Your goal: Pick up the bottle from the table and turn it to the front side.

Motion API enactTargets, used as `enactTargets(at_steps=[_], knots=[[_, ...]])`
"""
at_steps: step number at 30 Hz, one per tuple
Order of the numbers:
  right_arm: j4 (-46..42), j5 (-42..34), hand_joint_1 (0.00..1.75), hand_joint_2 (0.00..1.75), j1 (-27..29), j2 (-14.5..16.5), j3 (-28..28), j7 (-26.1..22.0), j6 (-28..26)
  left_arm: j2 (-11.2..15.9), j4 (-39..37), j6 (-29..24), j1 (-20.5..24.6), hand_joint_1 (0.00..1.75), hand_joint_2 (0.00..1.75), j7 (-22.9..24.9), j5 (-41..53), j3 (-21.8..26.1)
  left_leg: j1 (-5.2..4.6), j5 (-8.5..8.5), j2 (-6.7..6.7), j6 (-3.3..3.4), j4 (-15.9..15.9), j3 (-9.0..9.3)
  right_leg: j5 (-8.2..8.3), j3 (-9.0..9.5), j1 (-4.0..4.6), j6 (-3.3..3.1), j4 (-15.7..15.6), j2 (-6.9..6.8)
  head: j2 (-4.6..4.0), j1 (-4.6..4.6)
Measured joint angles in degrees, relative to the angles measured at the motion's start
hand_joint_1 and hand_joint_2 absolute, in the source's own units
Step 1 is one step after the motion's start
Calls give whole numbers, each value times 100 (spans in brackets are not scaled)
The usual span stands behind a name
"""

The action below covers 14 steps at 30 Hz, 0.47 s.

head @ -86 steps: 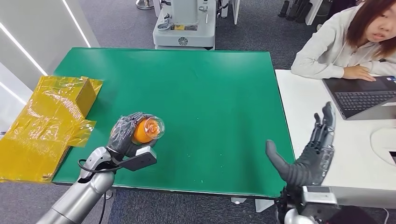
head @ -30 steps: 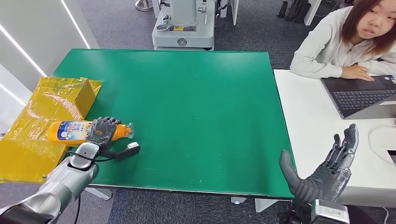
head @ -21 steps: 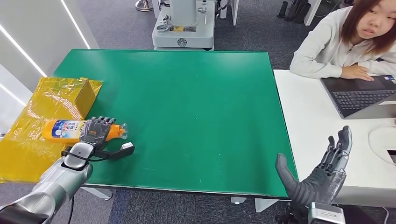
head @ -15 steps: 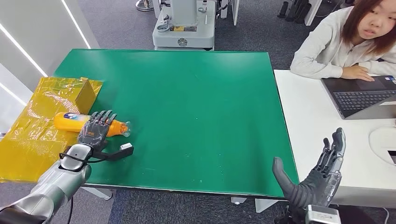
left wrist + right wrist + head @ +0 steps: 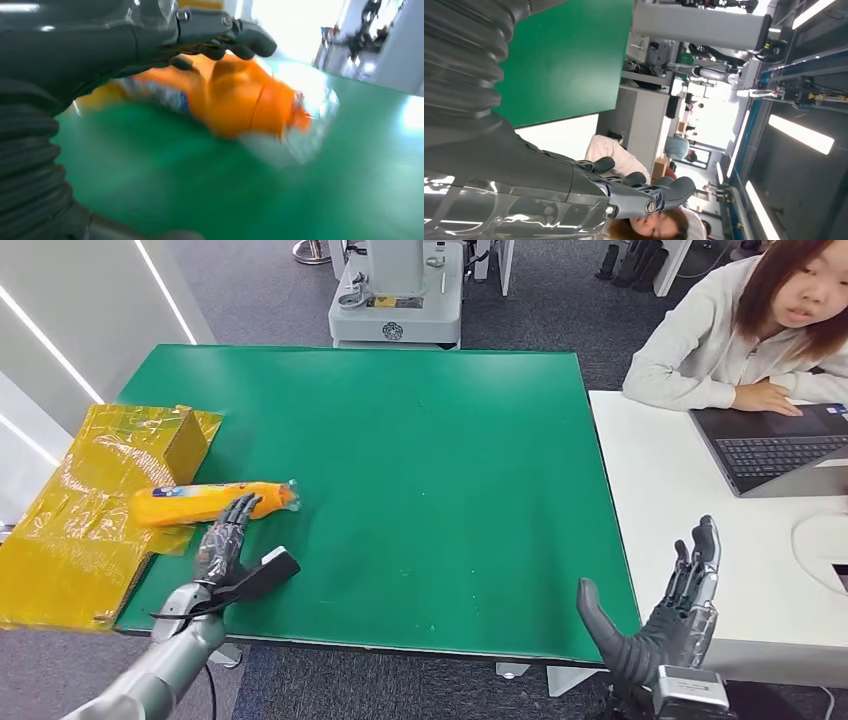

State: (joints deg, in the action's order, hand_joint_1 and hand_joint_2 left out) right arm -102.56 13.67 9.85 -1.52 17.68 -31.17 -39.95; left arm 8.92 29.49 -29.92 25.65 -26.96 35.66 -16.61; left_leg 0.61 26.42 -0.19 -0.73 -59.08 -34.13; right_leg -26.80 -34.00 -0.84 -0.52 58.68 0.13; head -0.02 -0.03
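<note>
yellow plastic wrapping (image 5: pixel 75 510) covers a box at the left edge of the green table (image 5: pixel 420 450), part of it hanging past the table's side. the orange bottle (image 5: pixel 210 503) lies on its side at that left edge, its body over the wrapping and its clear-capped end pointing right over the green surface; a small bit of blue label shows on its upper side. in the left wrist view the bottle (image 5: pixel 235 100) is blurred, orange with a pale label patch, resting on the green mat. the left hand (image 5: pixel 224 543) is just on the near side of the bottle, fingers straight and apart, the fingertips (image 5: pixel 245 506) at the bottle's lower edge; whether they touch it cannot be told from above. from the wrist camera the left hand (image 5: pixel 150 35) arches over the bottle with its fingers extended, not wrapped round it. farther right, most of the green table lies bare. at the table's near right corner the right hand (image 5: pixel 660 625) is held upright, fingers spread, thumb out to the side, holding nothing. beyond it stands a white desk (image 5: pixel 670 500) with a laptop (image 5: pixel 775 445), and a person in a pale top (image 5: pixel 700 340) sits there with a hand resting by the keyboard. a grey machine base (image 5: pixel 395 300) stands past the table's far edge.
</note>
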Motion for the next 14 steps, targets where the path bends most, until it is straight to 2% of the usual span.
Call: enactTargets(at_steps=[4, 9, 14], knots=[[-5, -251, 0, 175, 74, -110, 128, 3, 0, -305, 1149, 5, -723, 0, 175, -281, -1565, 43, 1, 9, 14, 5, -1, -4, 1, -6, 0, 1, -5, 15, 0, -1], [17, -819, 0, 175, 90, -221, 339, 52, 13, -473, 2544, -161, -1374, 0, 175, -566, -3093, -17, 4, 14, 14, 6, 0, -7, -4, -10, 1, 1, -5, 13, 0, 0], [145, -1639, 0, 175, 18, -378, 623, 310, 136, -509, 3514, -263, -1717, 0, 175, -653, -3761, -254, 4, 14, 14, 6, 1, -11, -7, -12, 4, -2, -5, 12, 0, 0]])
